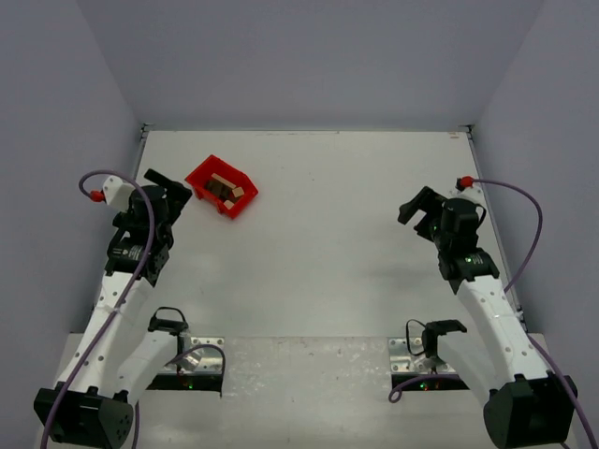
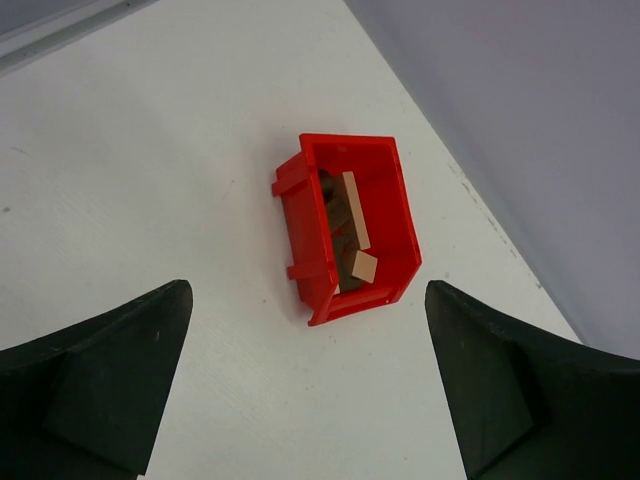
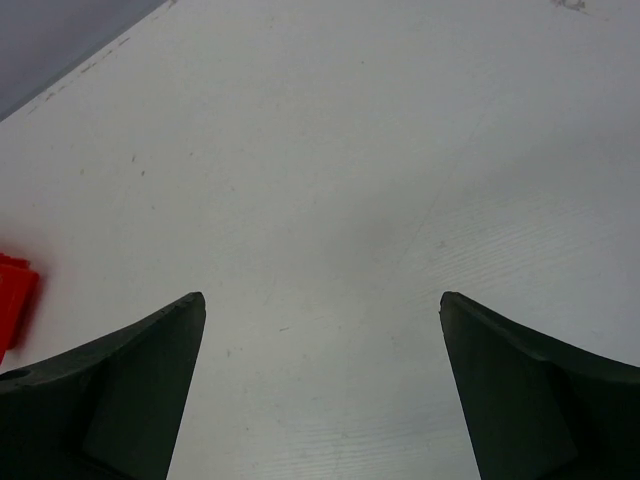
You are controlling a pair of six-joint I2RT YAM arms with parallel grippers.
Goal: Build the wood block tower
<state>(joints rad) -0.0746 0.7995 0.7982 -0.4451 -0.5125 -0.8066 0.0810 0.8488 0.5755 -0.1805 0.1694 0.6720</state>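
Left end effector (image 1: pixel 169 186) and right end effector (image 1: pixel 418 208) are both hanging released over the white surface (image 1: pixel 318 243), gripping nothing. Tan and dark wooden blocks (image 2: pixel 352 212) are lying jumbled inside the red bin (image 2: pixel 305 235), far left, near the left end effector.

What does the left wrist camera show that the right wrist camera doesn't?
Only the left wrist view shows the whole red bin, with the wood blocks, tan and dark brown, lying loose inside it, beyond the open left gripper. Only the right wrist view shows the open right gripper, and of the bin it catches just a red sliver at its left edge. Both share the white table, and in each the gripper holds nothing.
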